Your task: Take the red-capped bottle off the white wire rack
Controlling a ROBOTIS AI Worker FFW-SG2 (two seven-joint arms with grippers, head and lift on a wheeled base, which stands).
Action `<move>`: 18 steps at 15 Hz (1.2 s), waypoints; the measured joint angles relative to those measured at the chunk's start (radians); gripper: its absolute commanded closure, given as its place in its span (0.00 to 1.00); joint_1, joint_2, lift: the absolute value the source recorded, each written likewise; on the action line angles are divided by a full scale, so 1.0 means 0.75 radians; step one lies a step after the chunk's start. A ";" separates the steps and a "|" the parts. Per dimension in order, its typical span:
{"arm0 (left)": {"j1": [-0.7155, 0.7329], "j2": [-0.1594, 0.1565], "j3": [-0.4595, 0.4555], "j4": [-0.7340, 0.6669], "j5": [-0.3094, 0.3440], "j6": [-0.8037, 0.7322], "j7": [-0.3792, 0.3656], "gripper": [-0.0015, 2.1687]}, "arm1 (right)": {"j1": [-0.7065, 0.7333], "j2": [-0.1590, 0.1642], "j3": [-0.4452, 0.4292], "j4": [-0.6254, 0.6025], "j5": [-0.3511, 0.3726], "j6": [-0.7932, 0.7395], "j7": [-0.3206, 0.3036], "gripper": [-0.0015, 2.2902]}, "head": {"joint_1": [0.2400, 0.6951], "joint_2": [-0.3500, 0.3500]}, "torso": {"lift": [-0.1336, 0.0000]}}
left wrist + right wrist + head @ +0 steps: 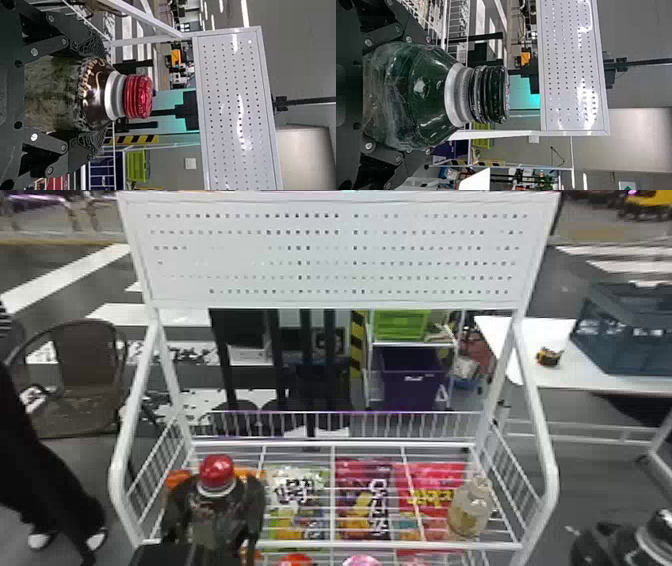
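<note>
Left gripper: we clamp the red-capped bottle upright at the white wire rack's front left | right gripper: we grip a green bottle, right of it

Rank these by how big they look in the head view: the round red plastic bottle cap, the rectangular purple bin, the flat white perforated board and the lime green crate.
Largest to smallest:
1. Flat white perforated board
2. Rectangular purple bin
3. Lime green crate
4. Round red plastic bottle cap
</note>
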 measured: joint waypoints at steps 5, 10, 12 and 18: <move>-0.010 -0.003 0.012 0.001 0.001 0.000 0.004 0.81 | 0.005 0.000 0.001 -0.004 -0.001 -0.003 0.000 0.40 | 0.57 0.50 | 1.00; -0.021 -0.007 0.013 -0.012 0.002 0.000 -0.004 0.81 | -0.003 0.000 0.004 0.008 -0.001 -0.009 0.000 0.40 | 0.57 0.50 | 1.00; -0.027 -0.011 0.013 -0.009 0.004 0.001 -0.004 0.81 | -0.004 0.000 0.001 0.011 -0.002 -0.011 0.001 0.40 | 0.57 0.50 | 1.00; -0.034 -0.017 0.011 0.034 0.004 -0.001 0.007 0.81 | -0.012 0.000 -0.003 0.023 -0.005 -0.012 0.004 0.40 | 0.57 0.50 | 1.00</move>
